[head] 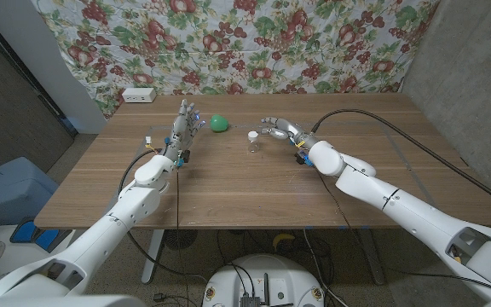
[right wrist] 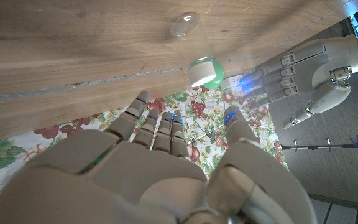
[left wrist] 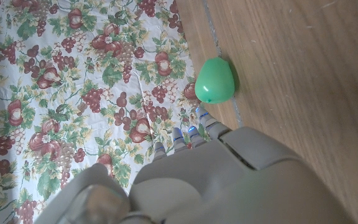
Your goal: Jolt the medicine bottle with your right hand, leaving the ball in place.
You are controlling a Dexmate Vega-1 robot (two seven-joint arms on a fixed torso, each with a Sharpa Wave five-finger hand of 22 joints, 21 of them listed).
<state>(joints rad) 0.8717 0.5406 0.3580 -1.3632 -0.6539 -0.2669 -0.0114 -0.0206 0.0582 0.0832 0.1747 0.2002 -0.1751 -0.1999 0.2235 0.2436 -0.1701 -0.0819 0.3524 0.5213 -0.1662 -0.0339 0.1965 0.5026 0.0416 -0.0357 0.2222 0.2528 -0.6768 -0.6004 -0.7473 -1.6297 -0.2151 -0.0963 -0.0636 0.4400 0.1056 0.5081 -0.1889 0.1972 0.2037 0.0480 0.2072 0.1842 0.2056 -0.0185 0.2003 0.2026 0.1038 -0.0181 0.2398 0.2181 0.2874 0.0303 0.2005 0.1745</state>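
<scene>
The bottle (head: pixel 252 141) stands upright mid-table, untouched, with the ball (head: pixel 219 124) near at its ten o'clock. The right hand (head: pixel 281 130), fingers spread and empty, sits just beside it at three o'clock; the nudge remains

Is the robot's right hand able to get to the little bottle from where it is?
Probably yes. The right hand is open just beside the bottle, with only bare table between them. The green ball sits on the bottle's far side, nearer the left hand, so it isn't in the way.
</scene>
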